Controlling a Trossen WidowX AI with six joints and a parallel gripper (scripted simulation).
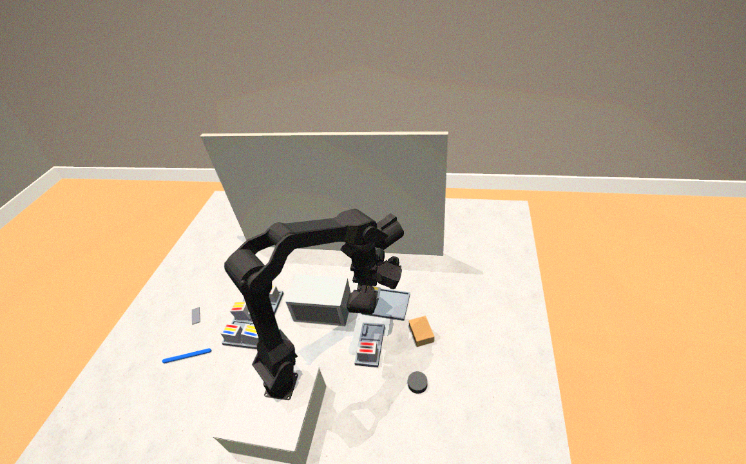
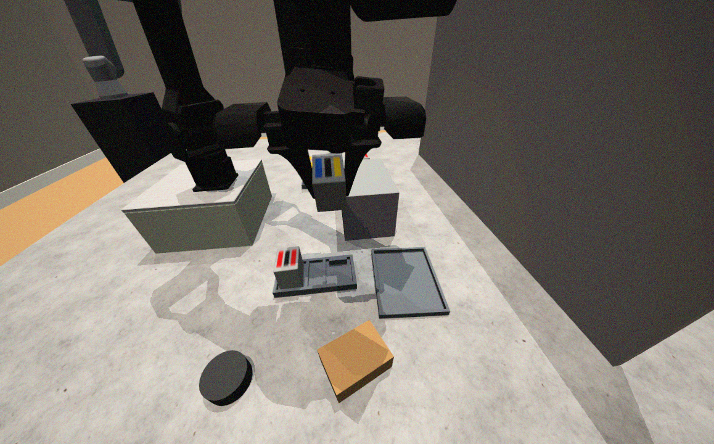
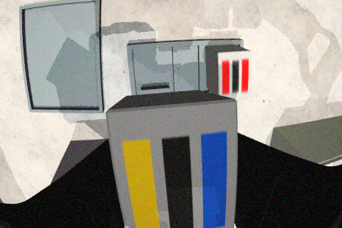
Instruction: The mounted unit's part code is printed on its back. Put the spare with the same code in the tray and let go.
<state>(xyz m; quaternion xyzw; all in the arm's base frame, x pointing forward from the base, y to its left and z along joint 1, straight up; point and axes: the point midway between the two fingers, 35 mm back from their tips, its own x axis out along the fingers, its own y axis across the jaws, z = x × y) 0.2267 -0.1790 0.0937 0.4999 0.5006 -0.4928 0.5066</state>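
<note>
My gripper (image 2: 329,191) is shut on a grey block (image 2: 330,195) (image 3: 174,171) with yellow, black and blue stripes, held upright above the table. In the top view the arm mostly hides it. Below it is a slotted rack (image 1: 368,364) (image 2: 315,290) (image 3: 187,69) with a red-black-red striped block (image 1: 366,352) (image 2: 288,267) (image 3: 235,75) in an end slot; its other slots are empty. The shallow tray (image 1: 394,304) (image 2: 417,295) (image 3: 39,35) beside the rack is empty. Several striped blocks, one of them a red, yellow and blue block (image 1: 230,333), stand left. I cannot tell which is the mounted unit.
A grey box (image 1: 317,291) (image 2: 370,212) stands behind the held block in the exterior view. A tall panel (image 1: 335,190) (image 2: 541,165) rises beyond the tray. An orange block (image 1: 421,330) (image 2: 355,356), a black disc (image 1: 417,381) (image 2: 225,377) and a blue rod (image 1: 186,355) lie on the table.
</note>
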